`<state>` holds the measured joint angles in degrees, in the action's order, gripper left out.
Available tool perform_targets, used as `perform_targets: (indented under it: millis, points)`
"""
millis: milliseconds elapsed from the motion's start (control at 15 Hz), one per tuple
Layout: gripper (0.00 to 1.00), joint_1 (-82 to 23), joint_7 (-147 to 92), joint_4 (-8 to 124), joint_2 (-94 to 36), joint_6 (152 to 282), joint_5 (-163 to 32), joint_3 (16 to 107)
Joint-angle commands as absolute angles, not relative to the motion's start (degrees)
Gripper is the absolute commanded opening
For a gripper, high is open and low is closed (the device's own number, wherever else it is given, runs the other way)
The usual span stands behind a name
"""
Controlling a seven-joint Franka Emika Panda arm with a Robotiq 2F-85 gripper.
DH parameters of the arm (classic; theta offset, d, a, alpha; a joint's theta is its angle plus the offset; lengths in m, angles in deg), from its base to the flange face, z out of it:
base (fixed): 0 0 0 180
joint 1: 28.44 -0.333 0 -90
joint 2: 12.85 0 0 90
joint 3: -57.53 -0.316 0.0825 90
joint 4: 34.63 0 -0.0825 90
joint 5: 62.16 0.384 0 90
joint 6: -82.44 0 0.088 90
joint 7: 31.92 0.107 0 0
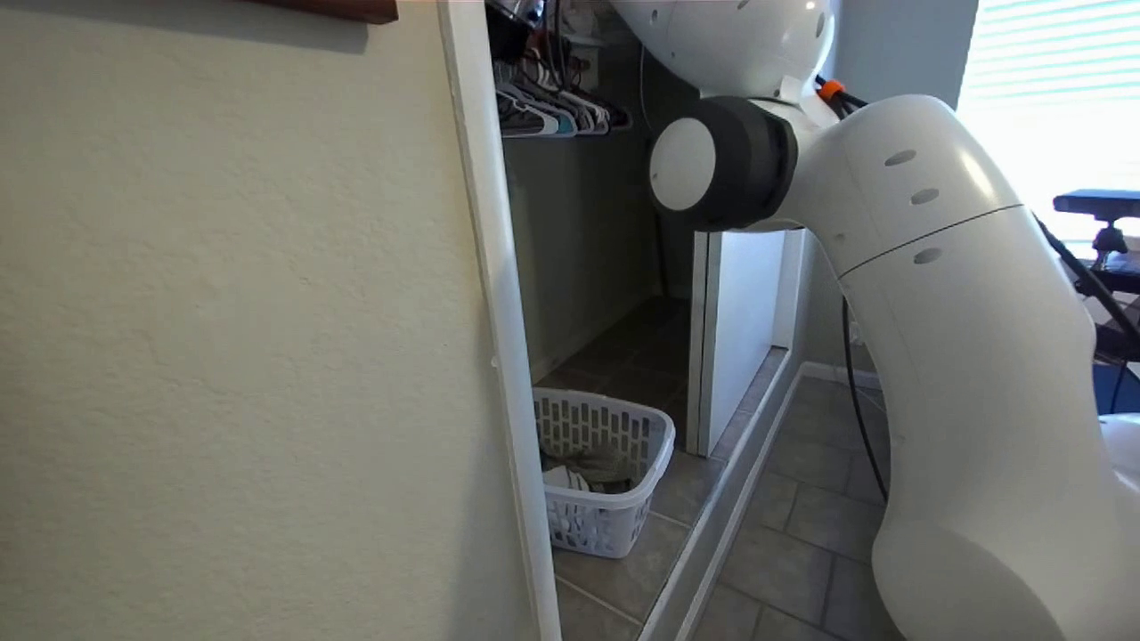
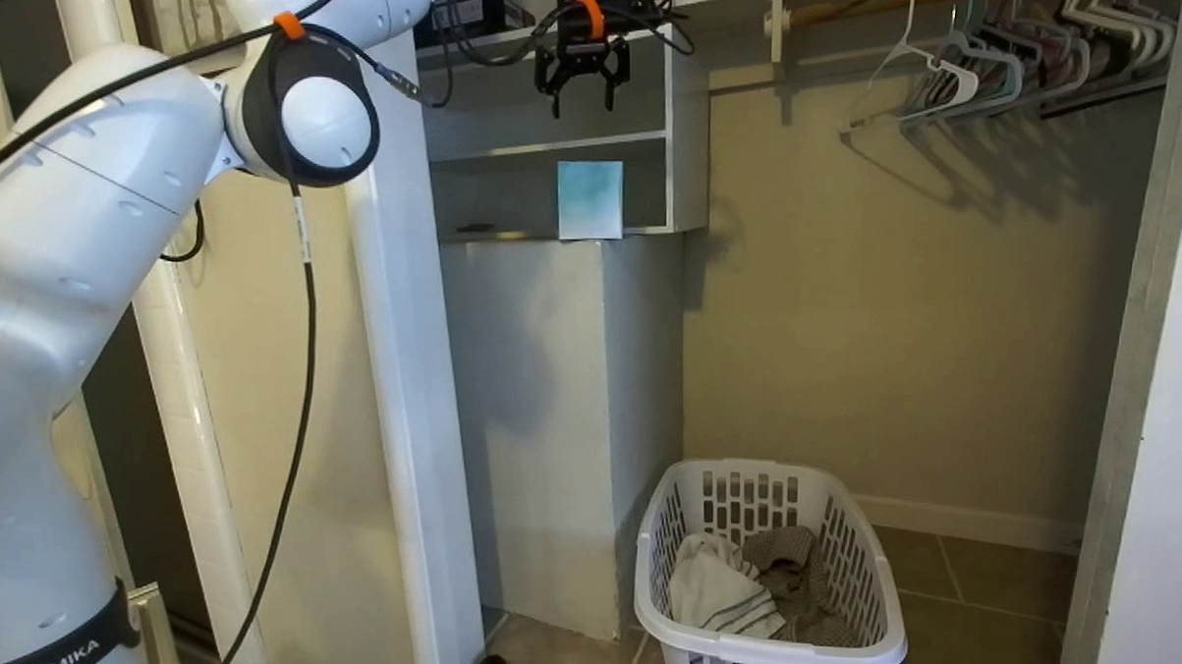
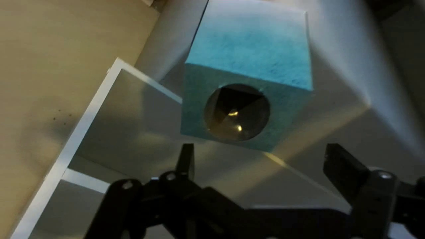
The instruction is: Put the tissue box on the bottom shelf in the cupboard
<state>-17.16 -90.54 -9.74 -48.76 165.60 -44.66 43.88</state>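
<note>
The light teal-blue tissue box [image 2: 590, 200] stands upright at the front edge of the bottom shelf [image 2: 501, 236] in the cupboard [image 2: 687, 168]. In the wrist view the tissue box [image 3: 249, 49] shows its top with a round dark opening and one teal side. My gripper [image 2: 582, 108] is above the box and apart from it, in front of the upper shelf. In the wrist view the gripper [image 3: 260, 147] has its fingers wide apart with nothing between them. The cupboard [image 1: 588, 240] also shows in an exterior view, where the box is not visible.
A white lattice laundry basket [image 2: 767, 653] with cloths stands on the cupboard floor; it also shows in an exterior view [image 1: 614, 525]. Hangers [image 2: 994, 66] hang from the rail. A white post [image 2: 408, 365] stands left of the shelves. A black cable [image 2: 305, 361] hangs from the arm.
</note>
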Motion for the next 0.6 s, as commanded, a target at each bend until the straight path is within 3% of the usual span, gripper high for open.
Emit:
perform_targets:
  millis: [0,467,533]
  points:
    - [1.00,-16.4,-93.1,-9.2,-44.8,153.8,-48.6,47.7]
    - [1.00,-14.2,-101.5,-8.0,-40.8,133.7,-60.0,56.6]
    - [1.00,-15.1,-101.4,-9.1,-41.7,135.8,-63.3,58.5]
